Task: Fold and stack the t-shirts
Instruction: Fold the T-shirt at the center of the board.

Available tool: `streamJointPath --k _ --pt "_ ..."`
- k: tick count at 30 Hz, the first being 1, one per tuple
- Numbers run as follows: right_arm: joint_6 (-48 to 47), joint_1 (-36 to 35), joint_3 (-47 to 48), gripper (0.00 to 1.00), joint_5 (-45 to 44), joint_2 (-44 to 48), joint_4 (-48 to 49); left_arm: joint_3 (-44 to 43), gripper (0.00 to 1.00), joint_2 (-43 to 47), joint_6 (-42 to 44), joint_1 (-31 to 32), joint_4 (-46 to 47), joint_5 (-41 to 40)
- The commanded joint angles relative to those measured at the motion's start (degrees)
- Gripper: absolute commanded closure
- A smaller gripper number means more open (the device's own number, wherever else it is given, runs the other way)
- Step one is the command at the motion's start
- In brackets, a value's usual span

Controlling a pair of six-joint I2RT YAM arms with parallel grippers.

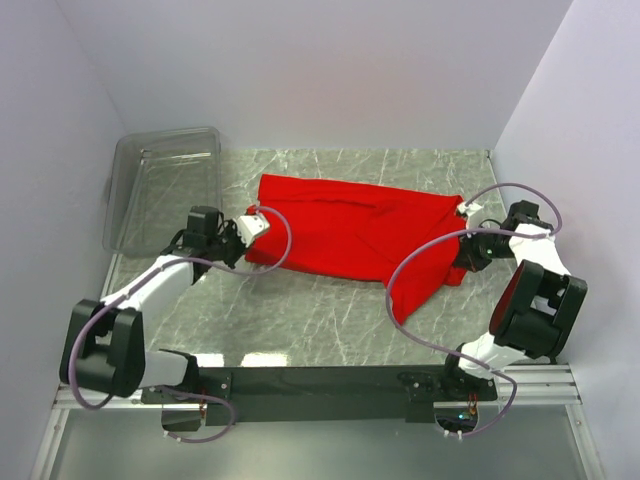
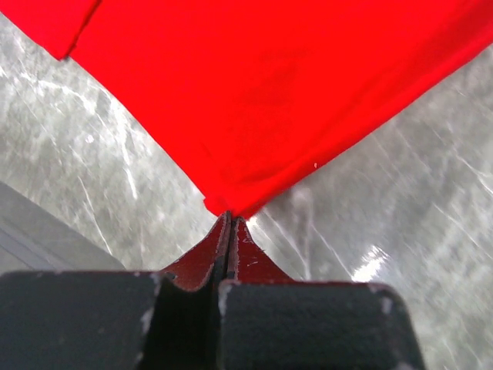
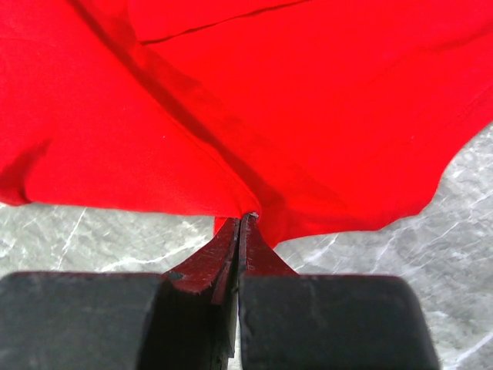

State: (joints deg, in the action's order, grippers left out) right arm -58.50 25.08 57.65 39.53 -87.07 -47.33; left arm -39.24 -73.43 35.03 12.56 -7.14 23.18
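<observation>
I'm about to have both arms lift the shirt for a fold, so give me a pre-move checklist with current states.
1. Left gripper shut on the red t-shirt's corner: ok.
2. Right gripper shut on the t-shirt's edge: ok.
3. T-shirt spread flat on the table: not ok, bunched toward the right arm.
4. Clear plastic bin apart from the cloth: ok.
5. Right arm's cable off the cloth: cannot tell.

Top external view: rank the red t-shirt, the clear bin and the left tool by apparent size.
1. red t-shirt, largest.
2. clear bin, somewhat smaller.
3. left tool, smallest by far, shut on the shirt's corner.
</observation>
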Motion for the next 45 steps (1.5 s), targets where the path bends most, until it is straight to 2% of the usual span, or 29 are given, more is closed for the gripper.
streamJointPath --k 1,7,18,25,45 --pt "2.3 0.6 3.0 1.0 -1.0 -1.3 3.0 -4.3 1.0 -3.0 -1.6 -0.3 3.4 1.4" --pt "4.0 0.6 3.5 1.0 -1.5 -3.6 4.6 -7.9 0.99 -10.1 -2.4 -0.3 3.3 -0.5" --pt "7.9 0.4 4.1 1.0 -0.4 -6.4 6.8 -11.6 1.0 -13.9 -4.4 -0.3 3.0 -5.8" --pt "9.2 0.1 4.5 1.0 0.0 -7.7 7.4 -15.0 0.99 -18.6 -3.7 -0.2 0.5 -5.7" --pt "12.2 -0.4 4.8 1.0 -0.5 -9.0 10.2 -17.5 0.99 -22.0 -5.0 0.2 -0.2 -6.8"
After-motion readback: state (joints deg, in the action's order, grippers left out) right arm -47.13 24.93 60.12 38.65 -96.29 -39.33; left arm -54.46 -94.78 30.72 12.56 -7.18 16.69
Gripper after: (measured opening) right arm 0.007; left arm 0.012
